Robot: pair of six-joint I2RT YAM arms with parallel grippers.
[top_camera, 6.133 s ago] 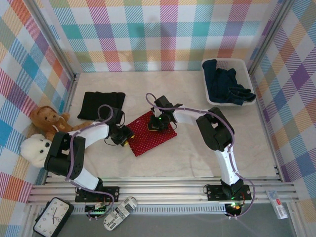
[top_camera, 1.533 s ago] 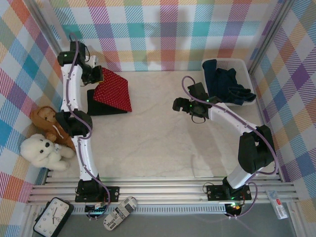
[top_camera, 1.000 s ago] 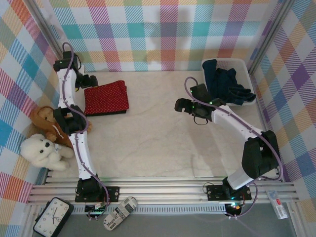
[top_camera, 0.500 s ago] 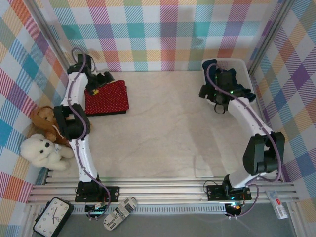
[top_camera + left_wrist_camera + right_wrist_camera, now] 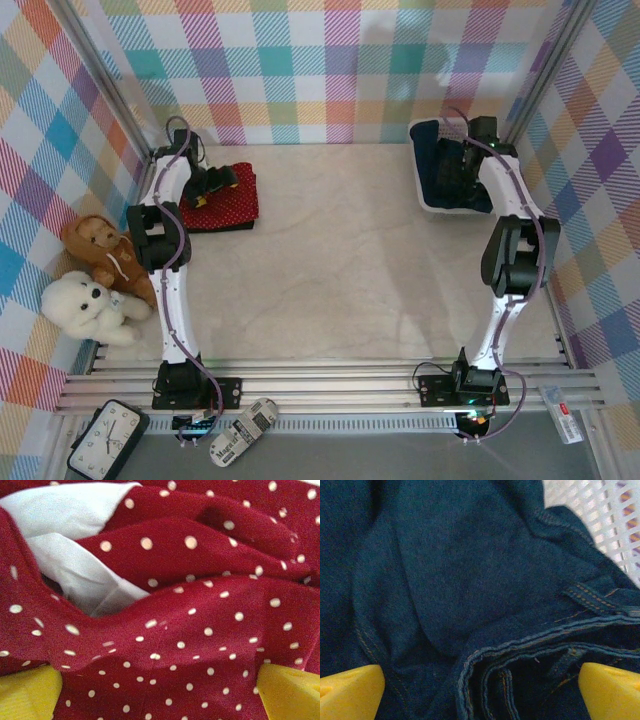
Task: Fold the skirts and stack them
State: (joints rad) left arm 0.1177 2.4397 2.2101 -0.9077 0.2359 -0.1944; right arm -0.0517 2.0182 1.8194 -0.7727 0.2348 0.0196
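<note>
1. At the far left of the bench (image 5: 330, 260), the red skirt (image 5: 235, 190) with small white dots is lying folded and rumpled on the black skirt (image 5: 215, 226), white cloth peeking from its folds.
2. The left pincer (image 5: 160, 692) is standing wide open over it, clamping nothing.
3. The denim skirts (image 5: 470, 580), dark blue with orange stitching, are lying bunched in the white basket (image 5: 432, 208); the right pincer (image 5: 480, 692) is gaping wide over them, closed on nothing.

skirt stack (image 5: 230, 193) far left, basket (image 5: 437, 210) far right
</note>
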